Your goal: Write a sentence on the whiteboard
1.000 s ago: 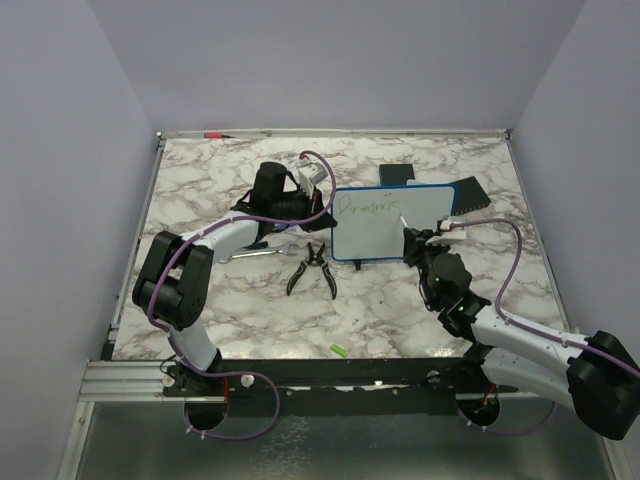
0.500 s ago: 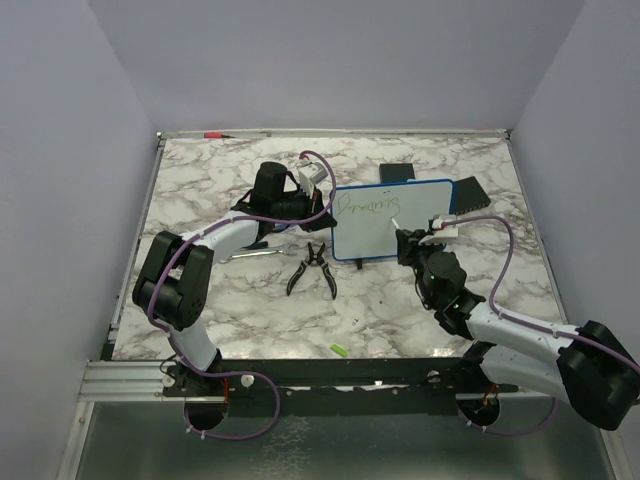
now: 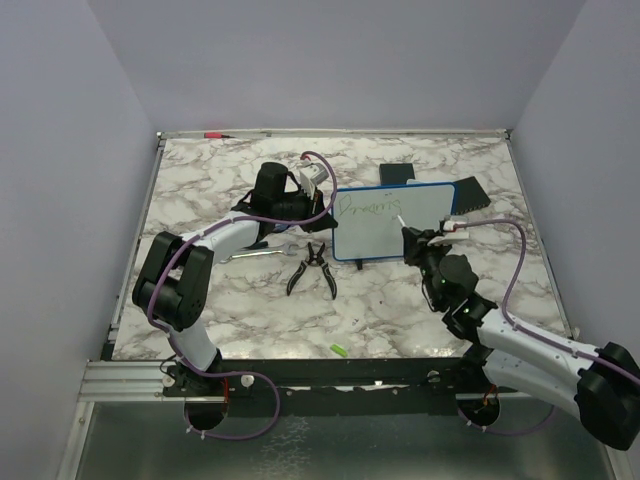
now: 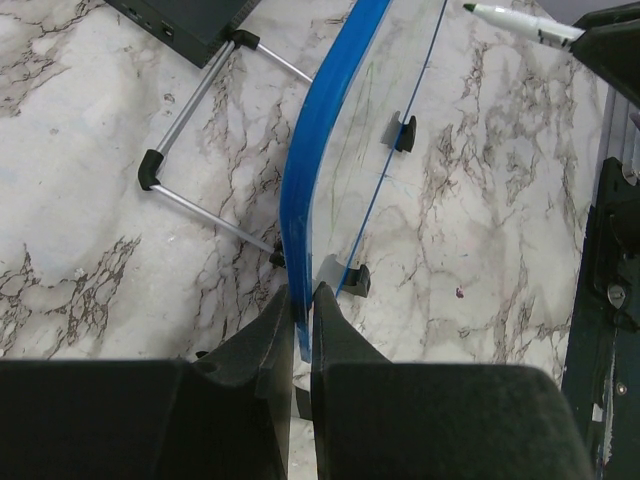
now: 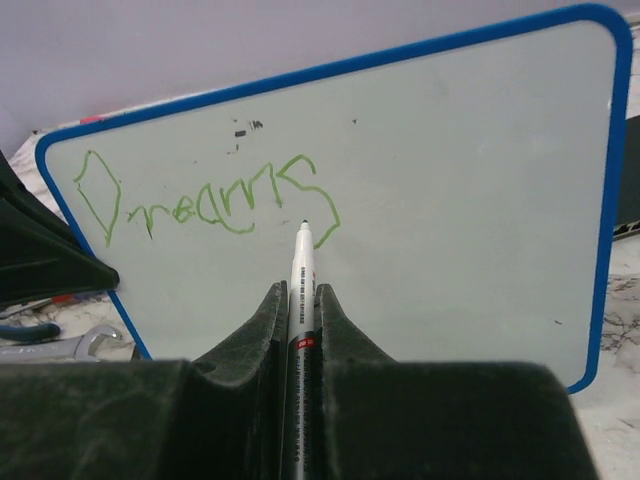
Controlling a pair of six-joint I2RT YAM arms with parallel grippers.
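The whiteboard (image 3: 385, 230) with a blue frame stands upright on small black feet at the table's middle. My left gripper (image 3: 328, 200) is shut on its left edge; in the left wrist view the fingers pinch the blue frame (image 4: 318, 160) at my left gripper (image 4: 303, 300). One green word, reading like "Dreams" (image 5: 215, 200), is the sentence (image 3: 366, 207) on the board (image 5: 470, 200). My right gripper (image 3: 413, 240) (image 5: 301, 300) is shut on a white marker (image 5: 302, 262). Its tip points at the board next to the last letter; I cannot tell whether it touches. The marker also shows in the left wrist view (image 4: 520, 22).
Black-handled pliers (image 3: 312, 268) and a wrench (image 3: 255, 254) lie left of the board's front. Flat black pads (image 3: 470, 193) (image 3: 397, 174) lie behind the board. A small green cap (image 3: 339, 349) lies near the front edge. A red pen (image 3: 212, 133) lies at the far edge.
My right gripper with the marker shifted a little left and then back right in front of the board. The left gripper and the board have not moved.
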